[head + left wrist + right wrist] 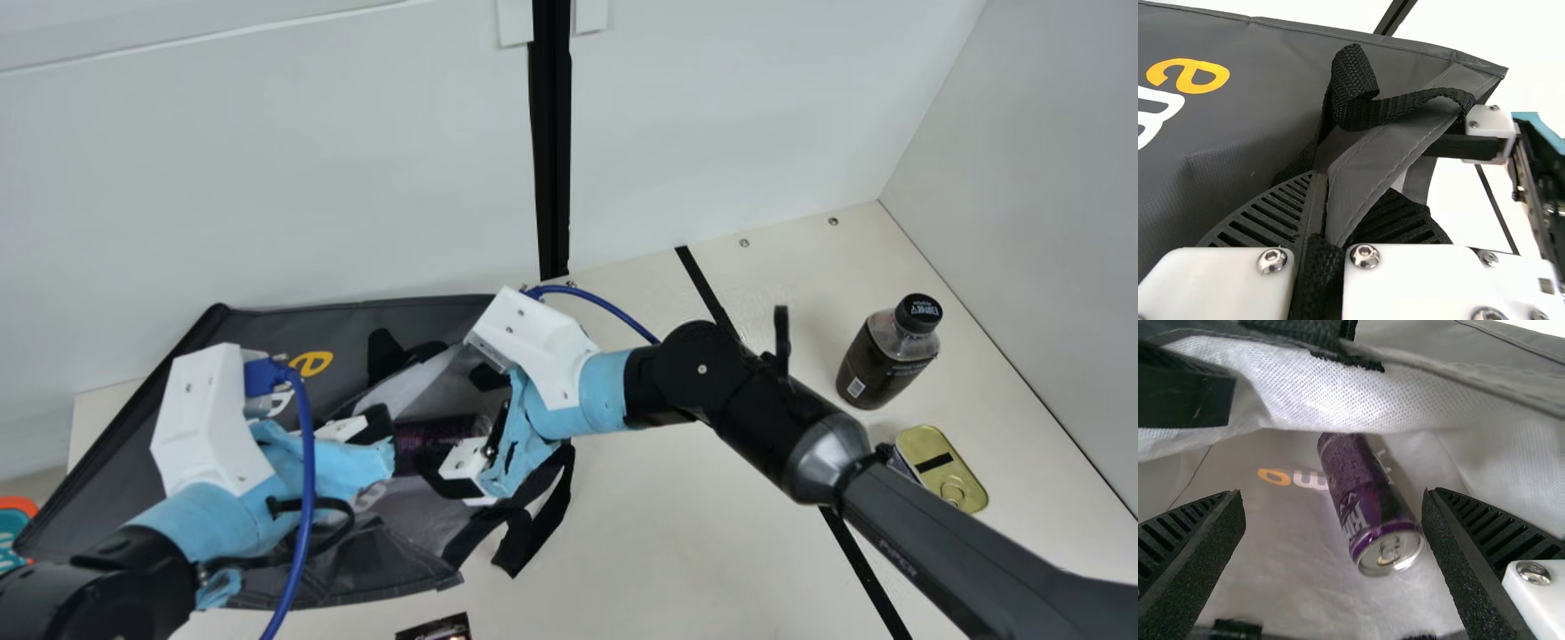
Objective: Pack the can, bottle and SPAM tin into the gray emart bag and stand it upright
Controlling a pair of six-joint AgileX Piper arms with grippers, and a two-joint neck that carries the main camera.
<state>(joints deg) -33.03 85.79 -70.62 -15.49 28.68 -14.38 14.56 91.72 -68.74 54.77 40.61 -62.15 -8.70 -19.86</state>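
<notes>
The gray emart bag (pixel 267 338) lies on its side at the main view's left. My left gripper (pixel 384 436) is shut on the rim of the bag (pixel 1211 127); in the left wrist view, the gripper (pixel 1321 193) pinches gray fabric and black strap. My right gripper (pixel 449 469) is at the bag's mouth; in the right wrist view, the gripper (pixel 1335 499) stands open, with the purple can (pixel 1368 500) lying inside the bag beyond its fingers. The bottle (pixel 880 360) stands upright at the right, and the SPAM tin (pixel 947 467) sits in front of it.
A dark printed item (pixel 436 629) is at the main view's bottom edge. A teal and orange object (pixel 13 524) is at the far left. White panels border the table (pixel 658 533) behind and at the right. My right forearm crosses above the table, close to the SPAM tin in view.
</notes>
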